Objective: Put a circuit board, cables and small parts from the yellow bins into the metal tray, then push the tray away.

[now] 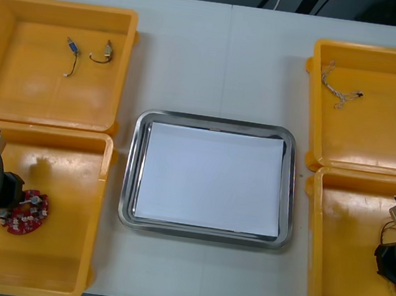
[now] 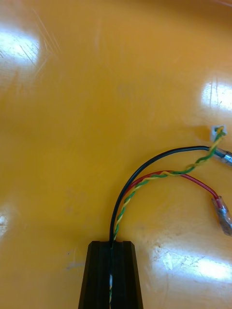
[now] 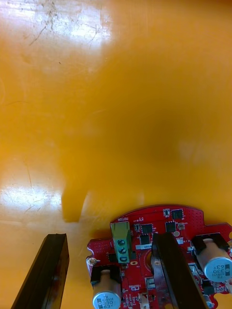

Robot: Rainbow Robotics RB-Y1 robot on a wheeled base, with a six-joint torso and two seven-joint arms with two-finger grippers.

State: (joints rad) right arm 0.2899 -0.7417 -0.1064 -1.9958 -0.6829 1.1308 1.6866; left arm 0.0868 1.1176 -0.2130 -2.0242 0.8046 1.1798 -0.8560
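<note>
Left end effector (image 3: 108,237): fingers spread, low in left yellow bin (image 1: 61,261). Round red circuit board (image 3: 159,251) lies under one finger, partly between both.
Right end effector (image 2: 111,245): fingers pinching cable bundle (image 2: 159,175) (black, red, yellow-green twisted), which trails ahead of fingertips.
Metal tray (image 1: 132,169): white inside, between both end effectors.

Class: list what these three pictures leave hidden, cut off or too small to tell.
- Left wrist view: the circuit board runs off the edge; a left gripper finger covers part.
- Right wrist view: the cables vanish between the right gripper's shut fingers.
- Front view: the items in the far left bin are too small to name.
</note>
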